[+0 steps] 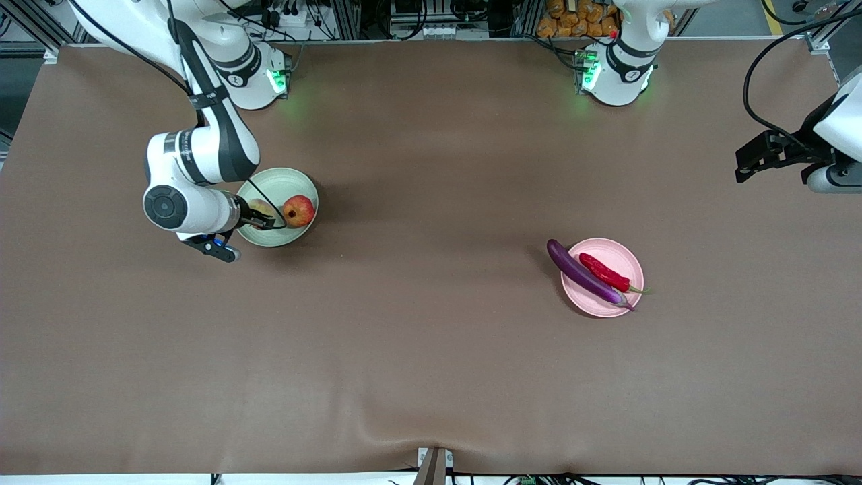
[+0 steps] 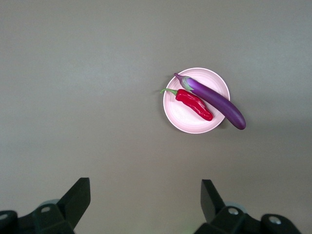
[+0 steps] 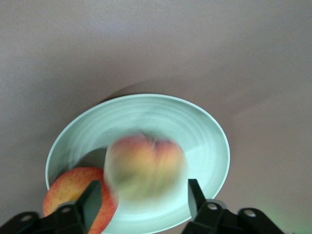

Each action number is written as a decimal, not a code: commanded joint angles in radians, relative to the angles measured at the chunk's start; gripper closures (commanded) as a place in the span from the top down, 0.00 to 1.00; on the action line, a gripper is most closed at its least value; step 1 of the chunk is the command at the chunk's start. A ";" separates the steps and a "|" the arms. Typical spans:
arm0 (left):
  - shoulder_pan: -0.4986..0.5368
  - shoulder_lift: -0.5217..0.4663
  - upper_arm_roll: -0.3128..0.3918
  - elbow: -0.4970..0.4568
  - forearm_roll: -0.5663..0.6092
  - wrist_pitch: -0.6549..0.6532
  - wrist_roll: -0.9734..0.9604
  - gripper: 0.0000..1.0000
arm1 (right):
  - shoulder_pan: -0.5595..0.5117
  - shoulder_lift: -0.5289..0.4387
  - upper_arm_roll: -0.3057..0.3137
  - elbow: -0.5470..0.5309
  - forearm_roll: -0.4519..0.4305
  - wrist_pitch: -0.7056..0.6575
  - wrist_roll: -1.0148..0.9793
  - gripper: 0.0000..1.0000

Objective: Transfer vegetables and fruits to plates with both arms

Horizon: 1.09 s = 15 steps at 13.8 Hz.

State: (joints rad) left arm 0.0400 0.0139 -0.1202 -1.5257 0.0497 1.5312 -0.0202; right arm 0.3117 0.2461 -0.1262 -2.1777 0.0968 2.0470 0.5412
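The pale green plate (image 1: 279, 183) holds the pomegranate-like fruit (image 1: 298, 211) and the peach (image 1: 258, 209). My right gripper (image 1: 266, 221) is low over this plate and open. In the right wrist view the peach (image 3: 145, 168) is blurred between the spread fingers (image 3: 92, 200) of the right gripper (image 3: 145, 204), just clear of both. The pomegranate (image 3: 73, 187) lies beside it on the plate (image 3: 161, 117). The pale pink plate (image 1: 623, 259) holds the purple eggplant (image 1: 582, 275) and the red chili (image 1: 604, 271). My left gripper (image 1: 744, 168) waits, open and empty, high over the left arm's end of the table.
The brown table (image 1: 431, 337) carries nothing else. The left wrist view shows the left gripper (image 2: 145, 204), the pink plate (image 2: 187, 119), the eggplant (image 2: 217, 101), overhanging its rim, and the chili (image 2: 194, 103). Cables and equipment line the table edge by the arm bases.
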 commanded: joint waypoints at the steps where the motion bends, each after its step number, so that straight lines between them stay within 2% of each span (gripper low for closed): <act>1: 0.008 0.001 -0.001 0.013 -0.008 -0.016 0.028 1.00 | -0.019 -0.036 0.016 0.019 -0.003 -0.043 -0.006 1.00; 5: 0.008 0.001 -0.001 0.013 -0.007 -0.016 0.028 1.00 | -0.040 -0.027 0.016 0.165 -0.002 -0.155 -0.003 1.00; 8: 0.008 0.001 -0.001 0.013 -0.007 -0.016 0.028 1.00 | -0.043 0.030 0.014 0.359 0.000 -0.284 -0.010 1.00; 13: 0.006 0.001 -0.001 0.013 -0.007 -0.016 0.029 1.00 | -0.048 0.071 0.014 0.607 -0.008 -0.333 -0.121 1.00; 14: 0.008 0.001 -0.001 0.013 -0.007 -0.014 0.029 1.00 | -0.077 0.073 0.028 0.657 -0.006 -0.368 -0.121 1.00; 15: 0.008 0.001 -0.001 0.013 -0.007 -0.016 0.028 1.00 | -0.106 0.076 0.069 0.711 -0.009 -0.410 -0.122 1.00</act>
State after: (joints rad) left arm 0.0400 0.0139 -0.1198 -1.5257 0.0497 1.5312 -0.0192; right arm 0.2738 0.2819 -0.1201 -1.5987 0.0968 1.7183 0.4400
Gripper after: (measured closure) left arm 0.000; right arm 0.000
